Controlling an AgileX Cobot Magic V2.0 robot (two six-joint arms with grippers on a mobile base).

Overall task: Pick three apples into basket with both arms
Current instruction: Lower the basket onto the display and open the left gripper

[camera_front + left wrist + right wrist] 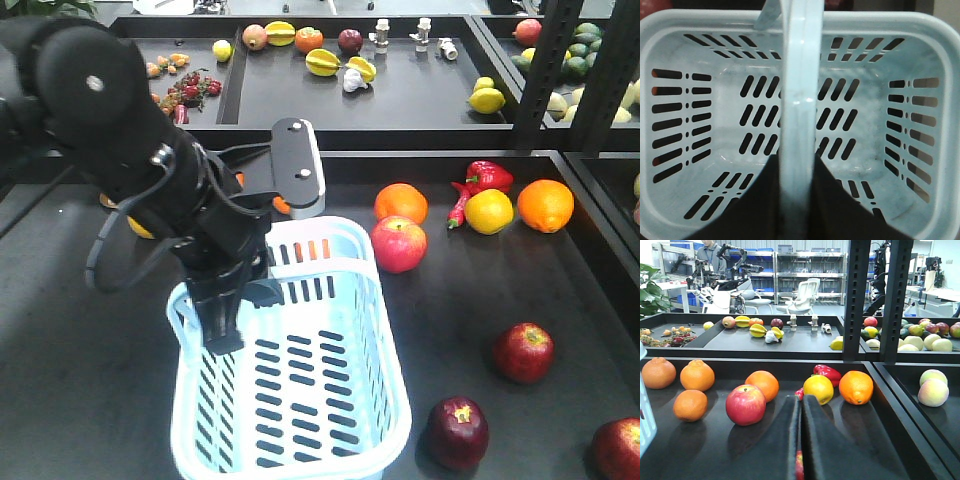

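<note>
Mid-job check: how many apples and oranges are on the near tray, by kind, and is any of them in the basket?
Dark red apples: 3
Pinkish-red apple: 1
Oranges: 5
Total: 9, none in the basket.

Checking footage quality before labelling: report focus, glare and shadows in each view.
Front-facing view: sharp, evenly lit, a soft shadow beside the dark apple. Left wrist view: the basket handle fills the middle, soft, with a glare spot. Right wrist view: the jaws are blurred up close; the orange behind is crisp.
</note>
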